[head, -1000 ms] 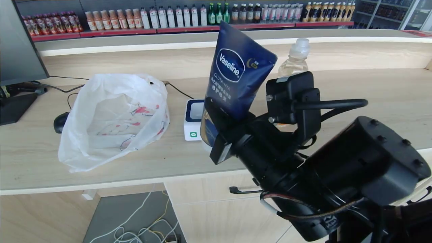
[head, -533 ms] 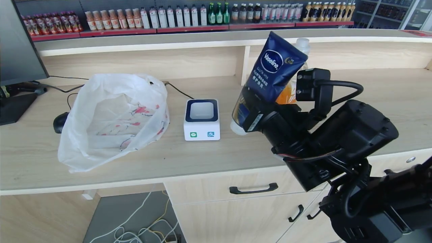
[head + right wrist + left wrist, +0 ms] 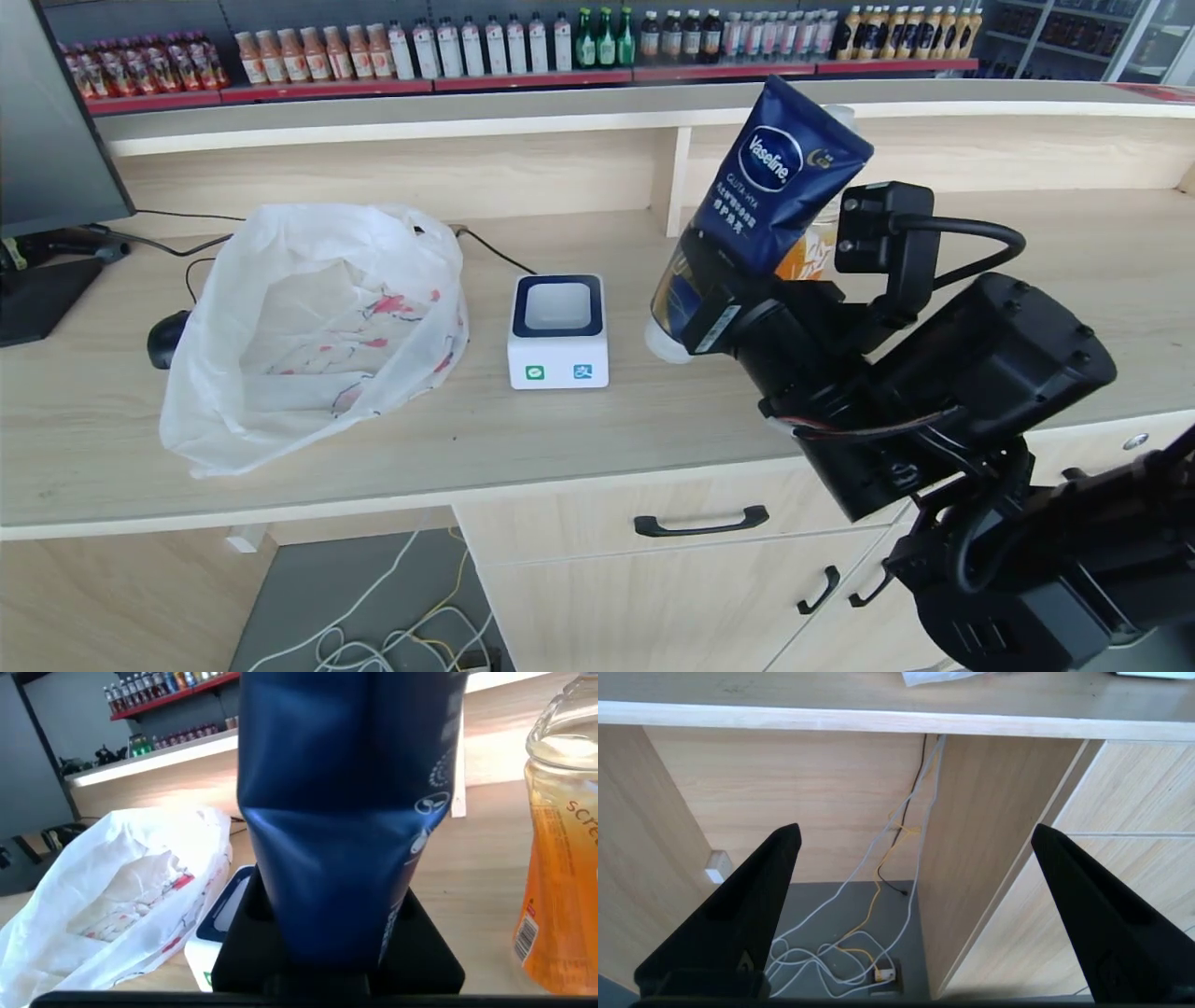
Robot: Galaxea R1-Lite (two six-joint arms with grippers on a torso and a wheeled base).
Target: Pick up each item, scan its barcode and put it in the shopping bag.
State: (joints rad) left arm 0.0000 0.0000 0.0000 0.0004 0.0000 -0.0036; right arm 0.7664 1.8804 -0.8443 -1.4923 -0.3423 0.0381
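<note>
On my desk the bag lies left of the scanner. I see the tube right of the scanner, a bottle behind it.

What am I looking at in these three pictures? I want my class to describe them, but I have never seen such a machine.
It is a two-armed robot at a shop counter. The wide picture comes from a camera on its head, looking down at the counter. The other two come from cameras on its wrists. The right gripper is shut on a dark blue tube, held tilted, to the right of a small white scanner. Its wrist camera sees that tube up close, with an orange-filled bottle beside it. The left gripper hangs open in front of the counter's edge, facing cables on the floor. On the counter, left of the scanner, lie an open white shopping bag and a black mouse.
</note>
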